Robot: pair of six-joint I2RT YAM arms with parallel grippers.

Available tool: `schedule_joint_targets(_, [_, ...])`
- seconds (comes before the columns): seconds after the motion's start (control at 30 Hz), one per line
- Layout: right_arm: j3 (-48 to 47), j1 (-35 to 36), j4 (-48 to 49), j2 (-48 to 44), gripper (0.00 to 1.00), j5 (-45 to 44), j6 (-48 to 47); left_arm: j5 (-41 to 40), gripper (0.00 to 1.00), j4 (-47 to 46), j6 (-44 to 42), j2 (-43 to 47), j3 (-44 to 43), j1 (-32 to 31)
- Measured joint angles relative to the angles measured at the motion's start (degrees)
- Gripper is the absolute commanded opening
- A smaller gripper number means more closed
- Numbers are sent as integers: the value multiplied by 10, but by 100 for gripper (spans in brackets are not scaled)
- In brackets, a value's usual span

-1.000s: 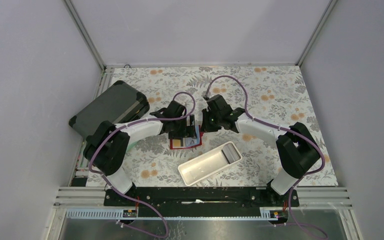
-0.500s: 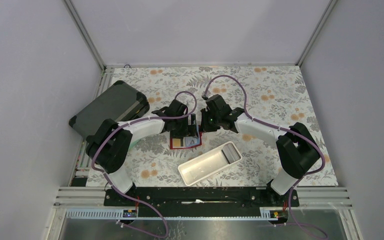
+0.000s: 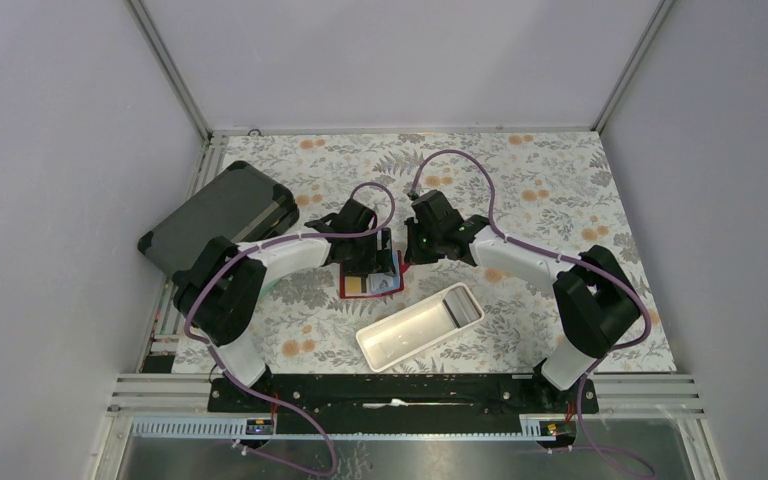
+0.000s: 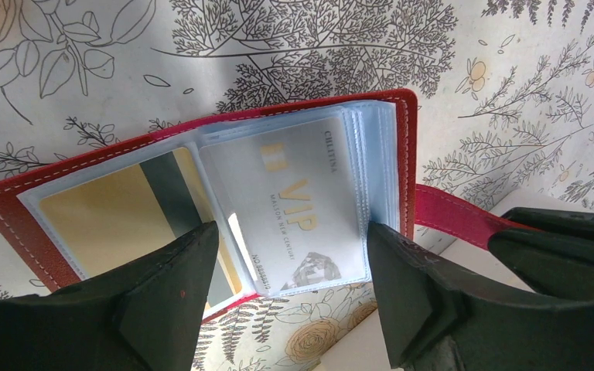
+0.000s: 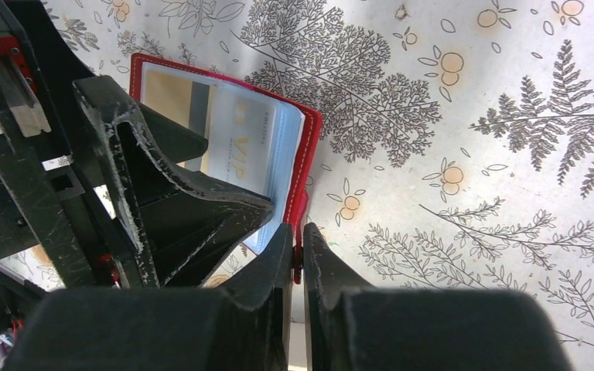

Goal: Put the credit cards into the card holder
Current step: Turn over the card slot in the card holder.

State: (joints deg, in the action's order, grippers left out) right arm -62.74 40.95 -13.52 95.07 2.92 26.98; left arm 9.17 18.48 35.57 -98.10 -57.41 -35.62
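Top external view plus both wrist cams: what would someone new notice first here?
The red card holder lies open mid-table, showing a light blue VIP card and a yellow-brown card among its clear sleeves. The left gripper stands open astride the VIP card, while the right gripper pinches the holder's red strap.

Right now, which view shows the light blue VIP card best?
The left wrist view: the VIP card in the card holder fills the centre, its print readable, between the left fingers. The right wrist view shows part of it behind those fingers; the top view only a tiny speck.
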Motion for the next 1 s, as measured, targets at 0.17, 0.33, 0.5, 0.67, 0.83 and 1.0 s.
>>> schedule_joint_targets(0.17, [0, 0, -4, -3, 0, -10, -2, -8, 72, 4, -6, 0, -2, -1])
schedule_joint_targets(0.33, [0, 0, -9, -3, 0, -22, -2, -19, 72, 13, -14, 0, -5, -4])
schedule_joint_targets(0.5, [0, 0, -9, -3, 0, -25, -2, -29, 72, 20, -18, 2, -6, -5])
schedule_joint_targets(0.67, [0, 0, -9, -3, 0, -30, -2, -47, 72, 33, -26, 7, -6, -5])
schedule_joint_targets(0.83, [0, 0, -9, -3, 0, -33, -2, -62, 73, 46, -28, 13, -6, -5])
schedule_joint_targets(1.0, [0, 0, -8, -3, 0, -33, -2, -80, 73, 55, -32, 21, -5, -5])
